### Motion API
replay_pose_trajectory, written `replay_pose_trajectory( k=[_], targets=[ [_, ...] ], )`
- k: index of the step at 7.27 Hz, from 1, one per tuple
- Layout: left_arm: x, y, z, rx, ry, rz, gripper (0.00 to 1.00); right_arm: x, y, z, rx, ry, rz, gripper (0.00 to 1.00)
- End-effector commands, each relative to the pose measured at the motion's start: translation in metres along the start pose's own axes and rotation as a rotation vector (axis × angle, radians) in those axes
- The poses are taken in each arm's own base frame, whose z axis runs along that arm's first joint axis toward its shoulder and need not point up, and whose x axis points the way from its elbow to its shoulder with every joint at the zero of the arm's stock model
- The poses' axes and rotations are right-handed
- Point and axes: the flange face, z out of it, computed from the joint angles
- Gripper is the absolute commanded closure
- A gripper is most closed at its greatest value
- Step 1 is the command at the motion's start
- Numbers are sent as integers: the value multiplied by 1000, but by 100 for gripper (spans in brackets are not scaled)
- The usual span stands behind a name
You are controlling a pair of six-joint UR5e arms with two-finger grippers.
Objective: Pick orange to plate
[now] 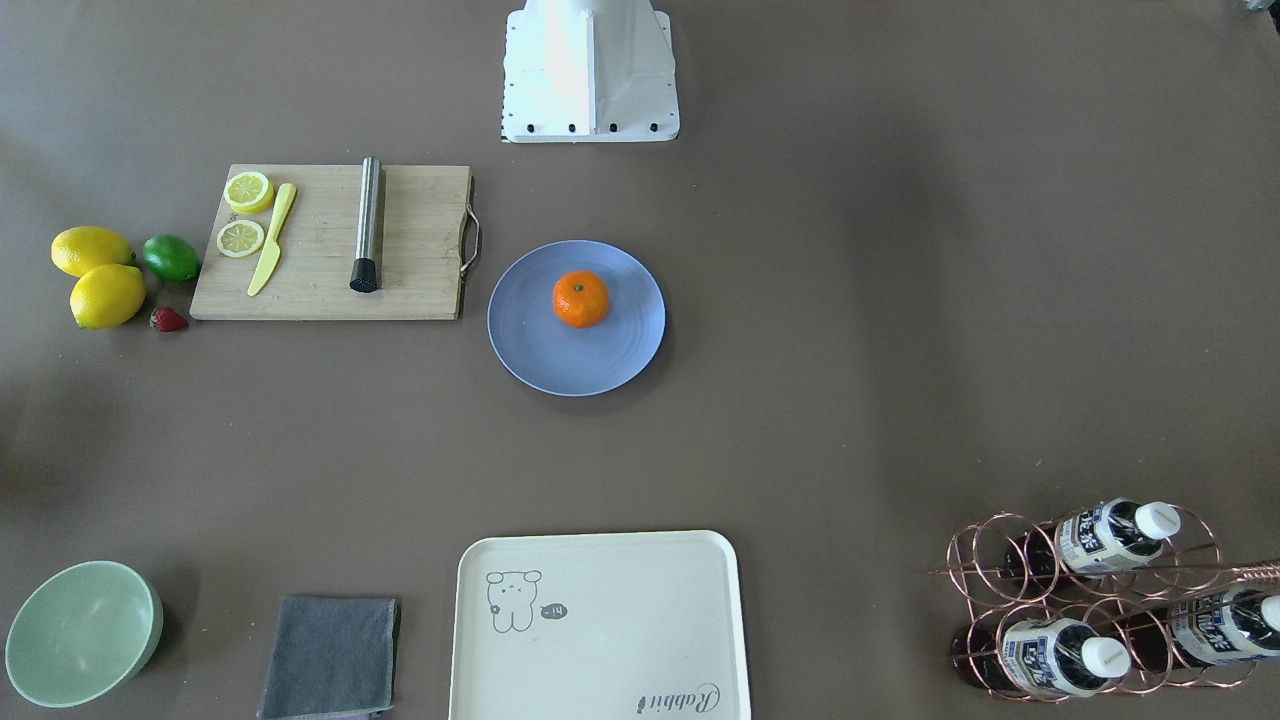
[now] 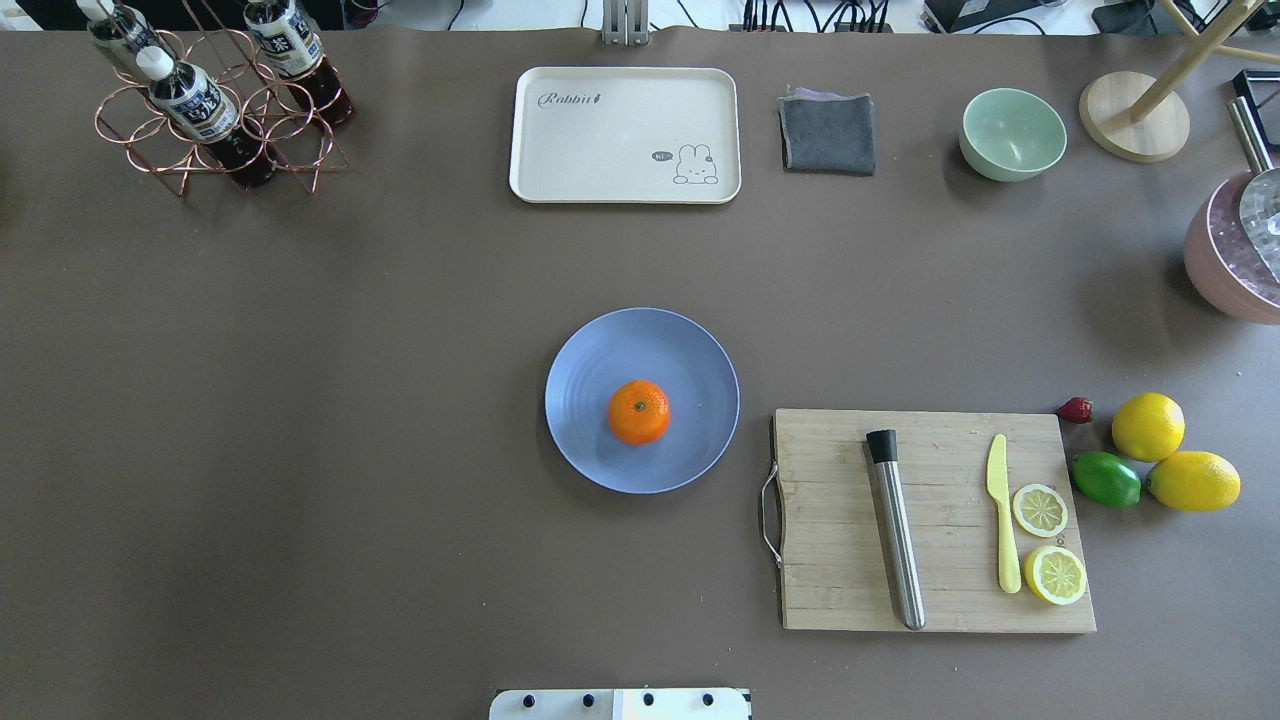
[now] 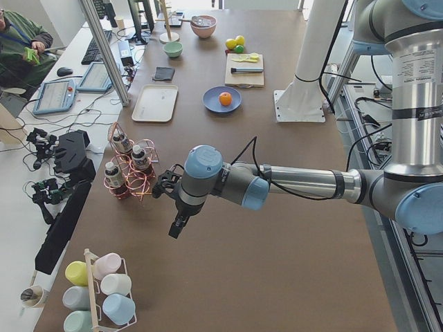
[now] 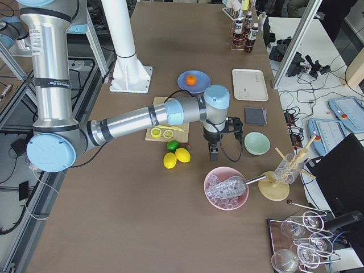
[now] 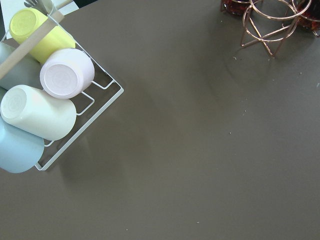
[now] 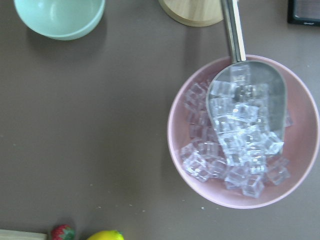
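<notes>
Bumping could roll the orange [image 2: 638, 411] off the plate [image 2: 600, 370] toward six o'clock; you cannot tell whether the left gripper [image 3: 174, 232] or right gripper [image 4: 214, 157] is open or closed.

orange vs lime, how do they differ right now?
Colour: the orange is bright orange, the lime green. Place: the orange sits on the blue plate, the lime lies off it beside two lemons. Shape: the orange is round, the lime more oval. Both are whole fruits of similar size.

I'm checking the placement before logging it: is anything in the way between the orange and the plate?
Nothing visible is. The orange already sits on the plate, near its middle, with nothing between them.
</notes>
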Motion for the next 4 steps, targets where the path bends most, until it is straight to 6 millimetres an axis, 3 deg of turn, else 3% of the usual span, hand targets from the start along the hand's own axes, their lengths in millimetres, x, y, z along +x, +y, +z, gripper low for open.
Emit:
replay_pose_trajectory(
  k=[1,2,4],
  targets=[
    [-1,1,2,-3,2,-5,2,82,27,2,-1,-24,44,0],
    [1,1,6,-11,6,-4,2,93,41,5,-5,-27,69,0],
    [-2,11,13,-27,9,-13,2,100,50,4,-4,-36,89,0]
  ],
)
